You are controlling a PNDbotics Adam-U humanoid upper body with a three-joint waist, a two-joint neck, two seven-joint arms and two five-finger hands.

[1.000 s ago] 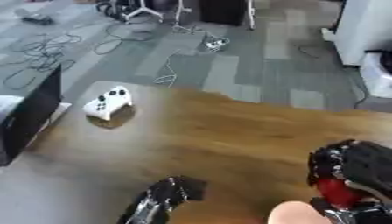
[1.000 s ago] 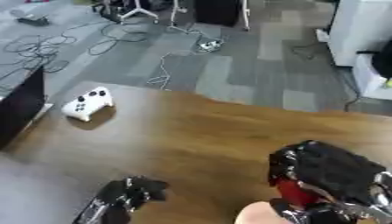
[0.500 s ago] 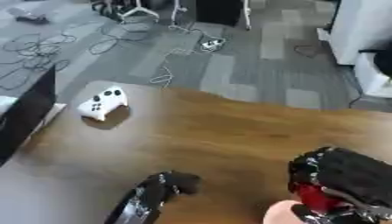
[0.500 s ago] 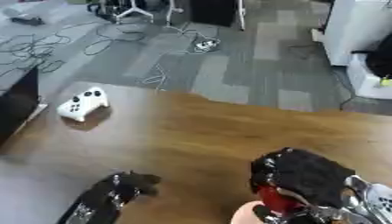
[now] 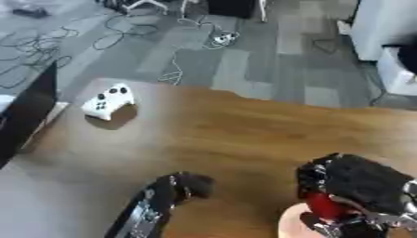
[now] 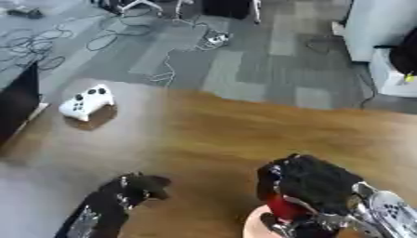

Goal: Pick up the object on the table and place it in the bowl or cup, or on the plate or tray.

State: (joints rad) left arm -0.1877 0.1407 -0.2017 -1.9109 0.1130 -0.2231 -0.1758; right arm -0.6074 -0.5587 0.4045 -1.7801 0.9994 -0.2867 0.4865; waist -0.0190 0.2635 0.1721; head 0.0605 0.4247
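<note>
My right hand (image 5: 358, 181) is at the lower right, its black fingers curled over a red object (image 5: 327, 207). The object hangs just above a pale pink plate (image 5: 290, 226) at the bottom edge, and I cannot tell whether they touch. Most of the object is hidden by the fingers. My left hand (image 5: 185, 185) shows at the bottom centre-left, fingers curled and holding nothing, resting low over the wooden table (image 5: 244, 135).
A white game controller (image 5: 108, 101) lies on the table at the far left. A black screen (image 5: 24, 116) stands along the left edge. Beyond the far table edge, cables (image 5: 122, 32) lie on the grey floor, with white furniture (image 5: 383, 32) at upper right.
My right hand has moved left with the red object, coming over the plate. My left hand has crept a little further onto the table.
</note>
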